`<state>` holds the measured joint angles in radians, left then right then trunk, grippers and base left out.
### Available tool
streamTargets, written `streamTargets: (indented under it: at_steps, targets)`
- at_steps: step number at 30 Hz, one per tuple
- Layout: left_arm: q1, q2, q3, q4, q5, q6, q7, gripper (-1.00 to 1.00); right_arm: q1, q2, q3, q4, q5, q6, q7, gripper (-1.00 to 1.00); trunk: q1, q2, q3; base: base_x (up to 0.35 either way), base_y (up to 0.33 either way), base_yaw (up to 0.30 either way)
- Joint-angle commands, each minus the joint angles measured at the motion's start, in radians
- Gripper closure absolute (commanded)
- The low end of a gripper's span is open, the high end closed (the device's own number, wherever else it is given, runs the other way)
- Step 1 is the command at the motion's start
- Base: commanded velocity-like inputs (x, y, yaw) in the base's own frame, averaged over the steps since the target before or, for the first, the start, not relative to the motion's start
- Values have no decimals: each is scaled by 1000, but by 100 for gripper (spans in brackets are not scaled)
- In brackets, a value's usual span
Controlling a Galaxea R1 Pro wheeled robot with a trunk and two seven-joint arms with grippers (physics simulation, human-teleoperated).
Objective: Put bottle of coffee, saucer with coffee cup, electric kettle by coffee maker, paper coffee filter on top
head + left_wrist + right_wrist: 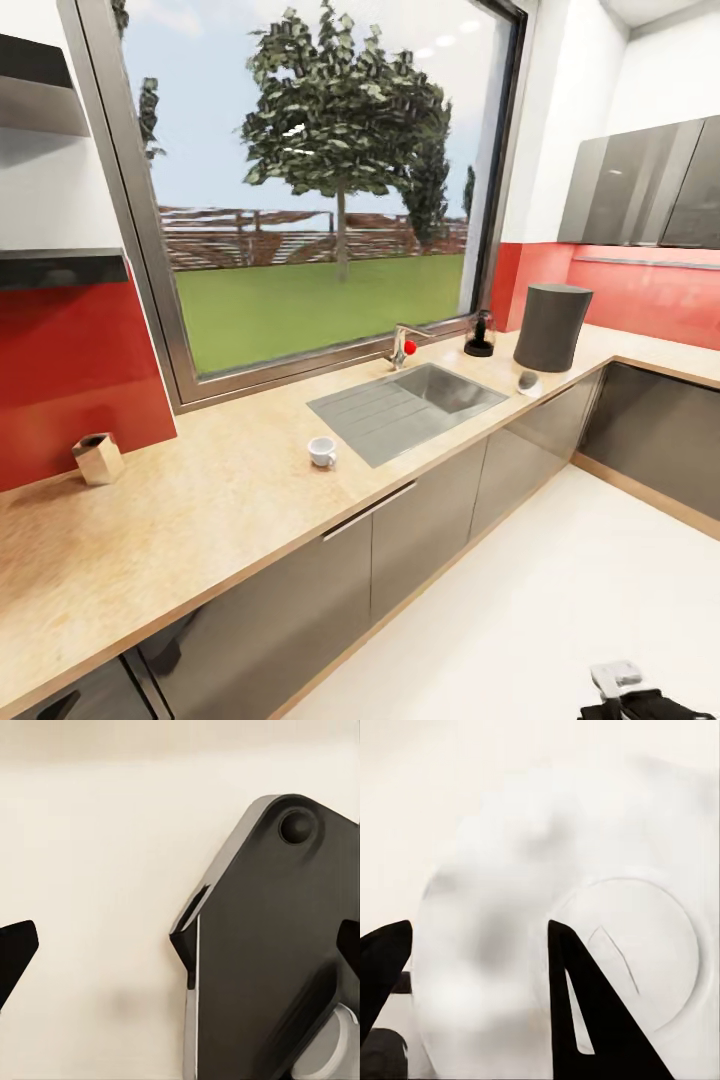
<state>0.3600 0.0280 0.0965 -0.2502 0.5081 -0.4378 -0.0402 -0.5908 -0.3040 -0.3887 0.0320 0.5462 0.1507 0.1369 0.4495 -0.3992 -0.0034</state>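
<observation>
Right fingers [585,1012] stand apart over a blurred white surface; left fingers [19,952] also spread above the pale floor. On the tabletop [200,500], the coffee cup [322,452] sits left of the sink [410,405], the electric kettle [480,335] beside the coffee maker [551,327].

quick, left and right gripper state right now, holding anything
Left gripper: open, nothing between its fingers.
Right gripper: fingers spread around a blurred white round thing; cannot tell whether it grips it or what it is.
</observation>
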Motion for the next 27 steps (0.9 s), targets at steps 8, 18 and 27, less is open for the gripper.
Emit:
streamTargets:
  at_steps: [8,18,27]
  targets:
    - [0,16,4,-15,8,-3,-4,-100,326,44,-8,5,23,-212,57,100,1,-1,0,0,0,0]
    - [1,21,5,-126,162,48,8,-100,409,55,-6,0,113,-269,120,100,1,-1,0,0,0,0]
    - [1,35,4,-166,170,166,-2,-100,410,42,-10,2,56,-474,44,100,1,-1,0,0,0,0]
